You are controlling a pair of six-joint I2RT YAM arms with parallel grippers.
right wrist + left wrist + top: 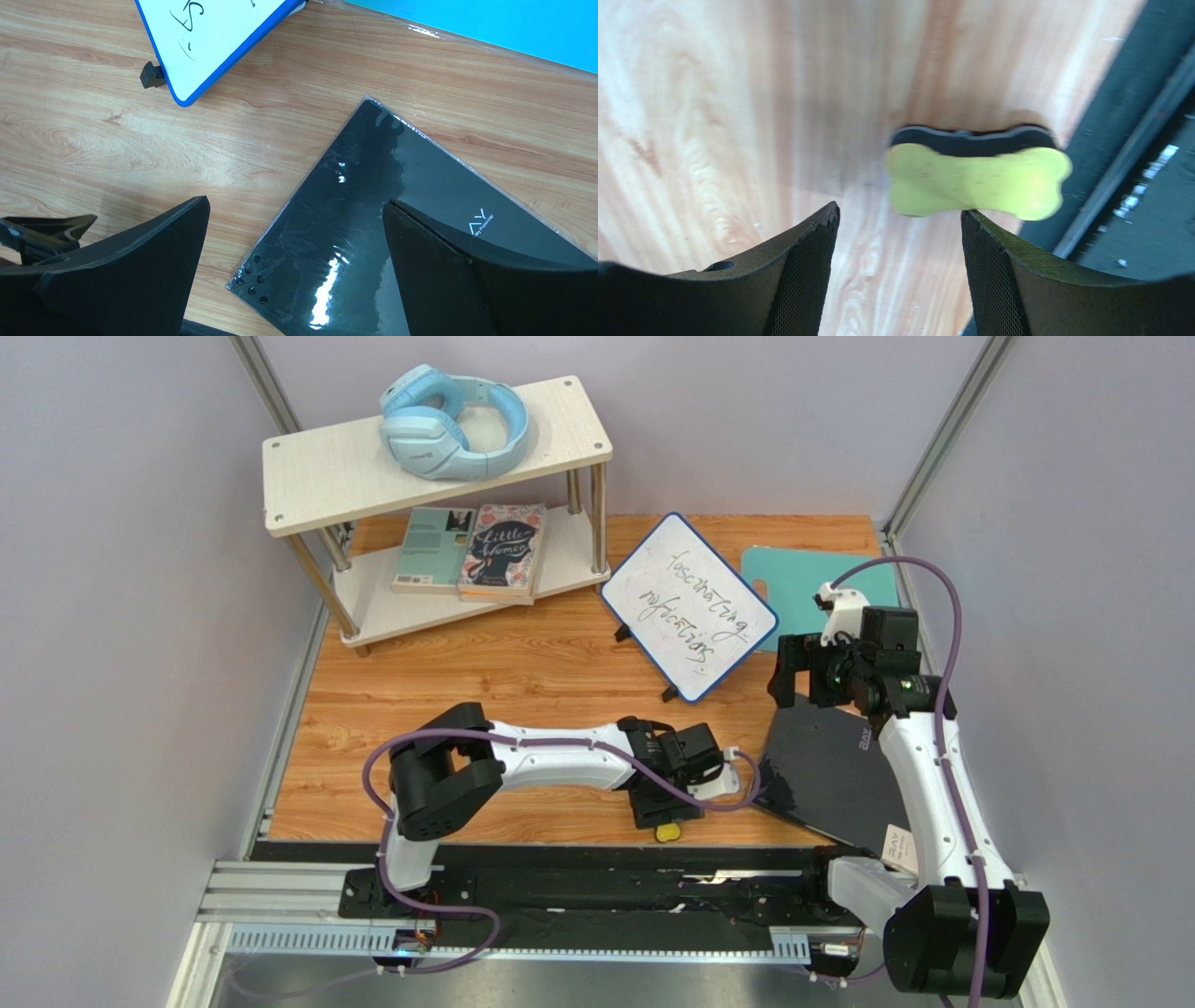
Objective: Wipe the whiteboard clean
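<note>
whiteboard (689, 606), blue frame, tilted, dark handwriting across it

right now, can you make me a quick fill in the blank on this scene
The whiteboard has dark ____ on it.
The yellow eraser is shaped like a ____.
The headphones on the shelf are light ____.
The left end effector is ____, gripping nothing.
Missing words: handwriting, bone, blue, open.
</note>
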